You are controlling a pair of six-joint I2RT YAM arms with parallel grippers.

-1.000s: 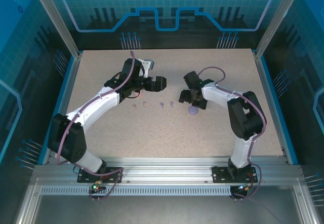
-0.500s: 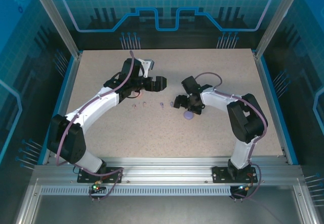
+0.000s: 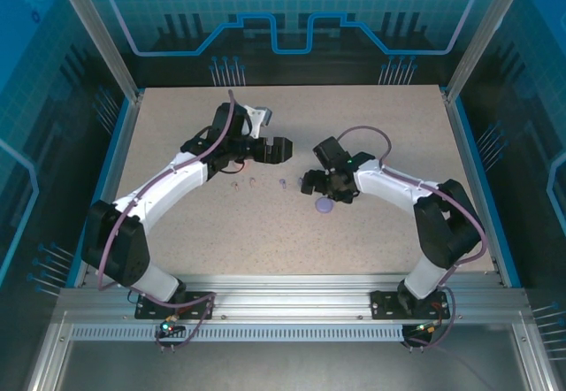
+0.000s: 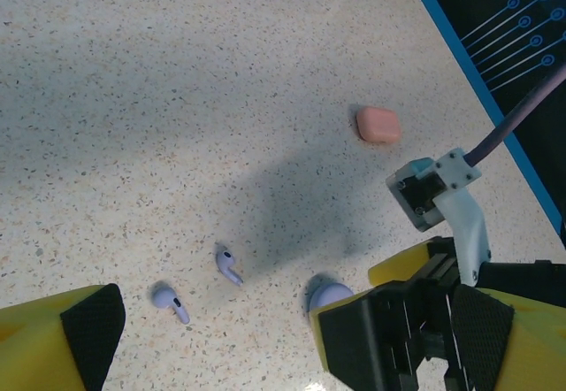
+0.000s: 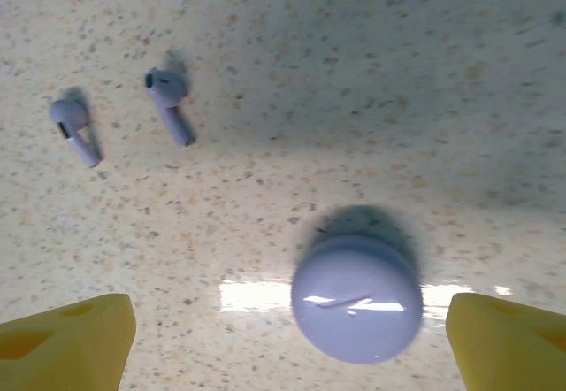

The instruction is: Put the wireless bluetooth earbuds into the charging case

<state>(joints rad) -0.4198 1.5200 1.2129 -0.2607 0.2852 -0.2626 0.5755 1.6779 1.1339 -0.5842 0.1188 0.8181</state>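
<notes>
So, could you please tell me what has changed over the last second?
The right gripper, jaws open, swung left and toward the near edge. The purple case seems to have shifted the same way and now lies on the table between its fingers, clear of both. Nothing was gripped or released. The left gripper, also open, and the loose earbuds stayed put.

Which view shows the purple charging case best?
Right wrist: the purple charging case sits large, unobstructed, closed and glossy. Top external gives a tiny lilac dot; left wrist catches its rim, partly hidden.
</notes>
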